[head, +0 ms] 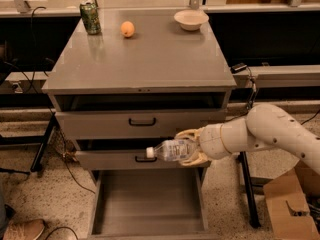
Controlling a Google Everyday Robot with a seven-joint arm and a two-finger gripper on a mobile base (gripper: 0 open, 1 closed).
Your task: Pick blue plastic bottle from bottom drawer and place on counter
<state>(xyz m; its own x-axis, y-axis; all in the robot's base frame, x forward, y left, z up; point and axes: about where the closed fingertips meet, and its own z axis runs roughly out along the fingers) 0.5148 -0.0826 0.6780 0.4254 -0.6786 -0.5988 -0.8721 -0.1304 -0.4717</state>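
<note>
The blue plastic bottle (170, 150) is clear with a white cap and lies sideways in the air, cap pointing left. My gripper (189, 147) is shut on its right end and holds it in front of the middle drawer, above the open bottom drawer (149, 204). The bottom drawer is pulled out and its grey inside shows nothing in it. The counter (145, 54) is the grey cabinet top, above and behind the bottle. My white arm (270, 131) reaches in from the right.
On the counter stand a green soda can (90, 17) at the back left, an orange (127, 29) and a white bowl (191, 19) at the back. A cardboard box (287, 209) sits on the floor at the right. A shoe (20, 229) shows at the bottom left.
</note>
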